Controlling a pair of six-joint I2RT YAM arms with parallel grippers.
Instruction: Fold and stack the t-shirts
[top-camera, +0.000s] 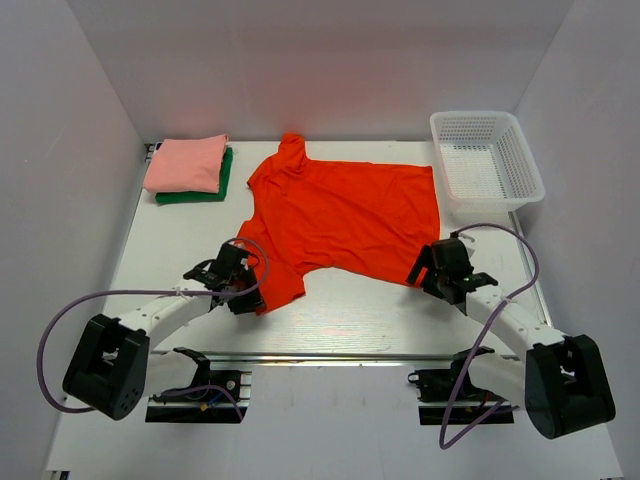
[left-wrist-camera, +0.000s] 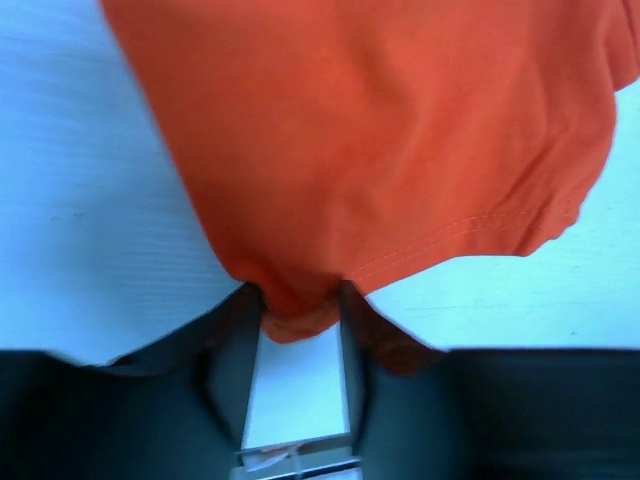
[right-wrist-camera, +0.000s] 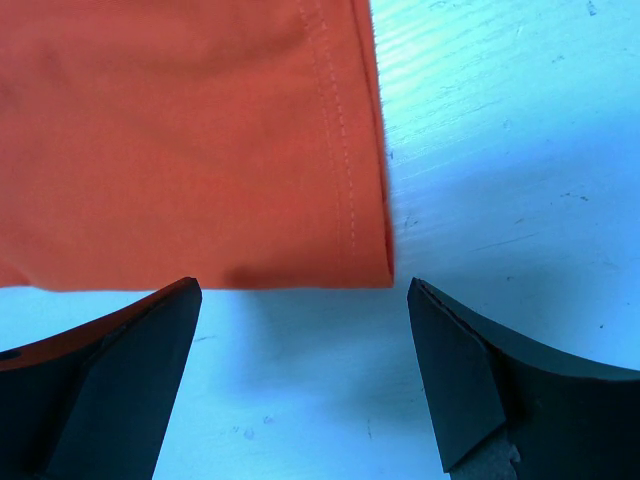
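The orange-red t-shirt lies spread flat in the middle of the table, collar to the left. My left gripper is closing on the shirt's near-left sleeve; the left wrist view shows a bunch of orange cloth between the fingers. My right gripper is open, just in front of the shirt's near-right hem corner, which lies on the table between and ahead of the fingers. The salmon-pink t-shirt lies folded on the folded dark green t-shirt at the back left.
A white mesh basket stands at the back right. White walls close in the table on three sides. A metal rail runs along the near edge by the arm bases.
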